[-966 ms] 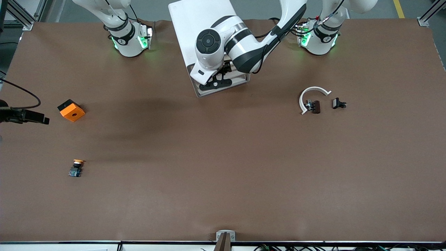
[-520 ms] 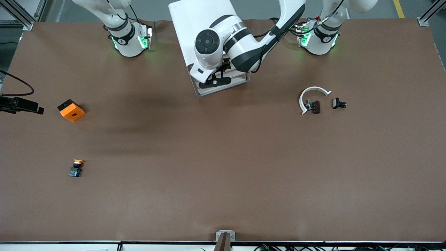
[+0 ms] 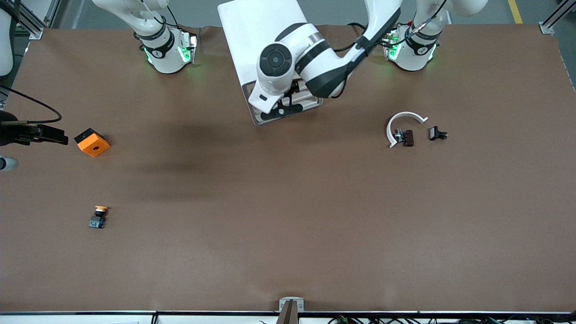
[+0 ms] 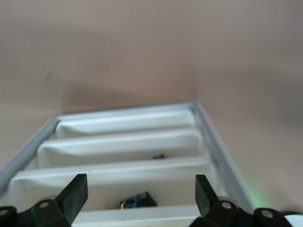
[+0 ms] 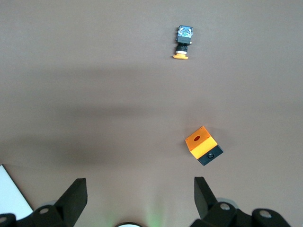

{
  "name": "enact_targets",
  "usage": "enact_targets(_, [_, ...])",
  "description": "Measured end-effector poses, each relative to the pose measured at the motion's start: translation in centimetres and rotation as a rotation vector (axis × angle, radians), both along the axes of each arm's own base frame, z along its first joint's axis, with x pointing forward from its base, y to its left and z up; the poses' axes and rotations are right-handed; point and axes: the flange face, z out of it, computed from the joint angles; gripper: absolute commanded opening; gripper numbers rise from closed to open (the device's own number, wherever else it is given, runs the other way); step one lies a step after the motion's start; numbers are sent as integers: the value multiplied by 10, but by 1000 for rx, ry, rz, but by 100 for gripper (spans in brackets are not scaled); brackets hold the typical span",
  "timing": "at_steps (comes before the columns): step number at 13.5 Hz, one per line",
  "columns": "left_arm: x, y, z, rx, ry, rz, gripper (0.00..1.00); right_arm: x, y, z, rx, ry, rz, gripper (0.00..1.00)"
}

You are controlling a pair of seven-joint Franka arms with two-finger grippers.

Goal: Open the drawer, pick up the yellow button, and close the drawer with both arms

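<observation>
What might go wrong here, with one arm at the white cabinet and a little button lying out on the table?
The left gripper hangs open over the cabinet's stepped-out drawers, which still hold small parts; a clumsy push could jam a tray. The tiny button lies on its side, so it may roll from a pinch. The open right gripper is high above the table, well clear of the orange block.

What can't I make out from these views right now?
- Cabinet drawer fronts: front view, covered by the left arm; the left gripper is open above them.
- Small parts in the drawer: left wrist view, blurred, partly cut by the tray's edge.
- Right gripper, open high over the table: front view, cut off at the edge.
</observation>
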Motion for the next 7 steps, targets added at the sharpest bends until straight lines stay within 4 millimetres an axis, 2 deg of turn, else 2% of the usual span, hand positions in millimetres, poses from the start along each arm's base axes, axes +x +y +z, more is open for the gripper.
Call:
enact_targets(3, [73, 52, 25, -34, -42, 122, 100, -2, -2, 16, -11, -8, -2, 100])
enact_targets(5, [111, 89, 38, -40, -71, 192, 100, -12, -6, 44, -15, 1, -14, 100])
enact_targets(7, [146, 131, 59, -55, -105, 269, 100, -22, -14, 70, -16, -10, -32, 100])
